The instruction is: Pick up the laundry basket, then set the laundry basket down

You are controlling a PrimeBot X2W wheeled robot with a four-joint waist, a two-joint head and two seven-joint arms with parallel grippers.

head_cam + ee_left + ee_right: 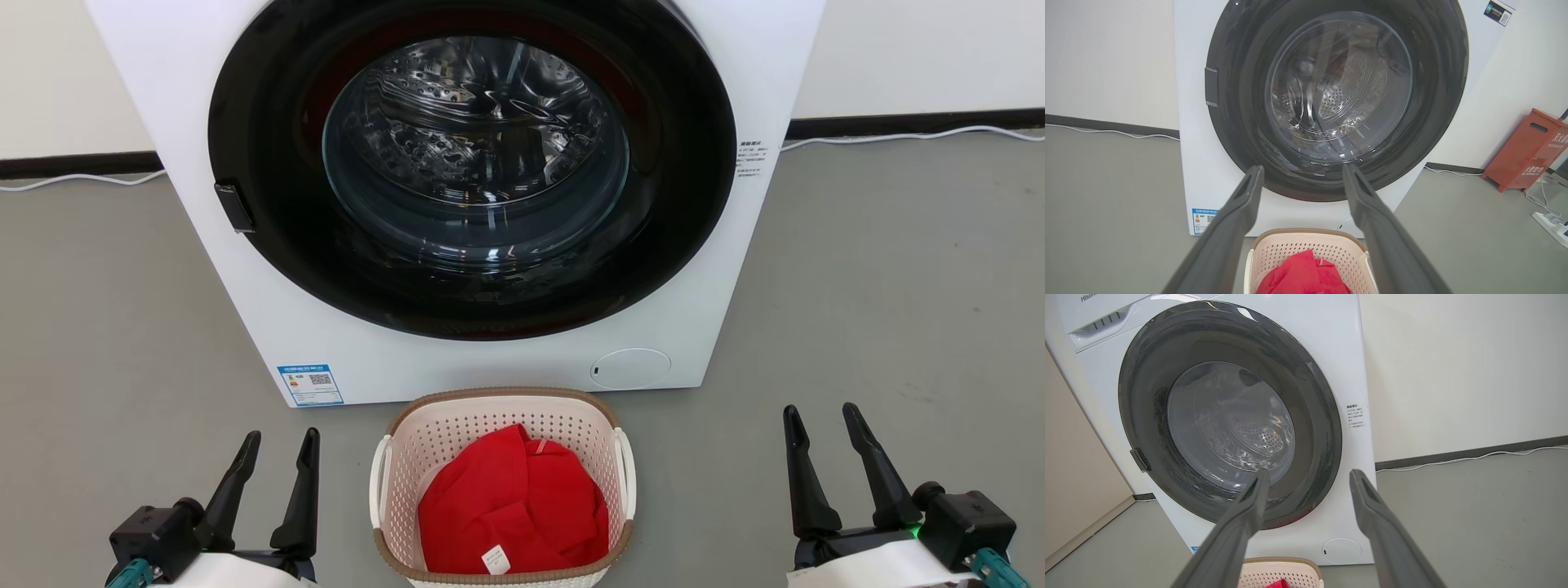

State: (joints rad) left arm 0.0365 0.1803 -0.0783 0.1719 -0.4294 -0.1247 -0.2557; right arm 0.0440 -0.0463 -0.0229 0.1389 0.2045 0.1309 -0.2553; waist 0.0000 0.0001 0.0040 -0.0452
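Head view: laundry basket (501, 412) with red garment (510, 506) inside

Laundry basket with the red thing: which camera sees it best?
The head view. It looks down on nearly the whole laundry basket, showing its rim, both white handles and the red garment inside. The left wrist view catches the far half; the right wrist view catches a strip of its far rim.

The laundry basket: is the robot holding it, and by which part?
No, nothing is held. The left gripper and right gripper stand open beside the laundry basket, not touching it.
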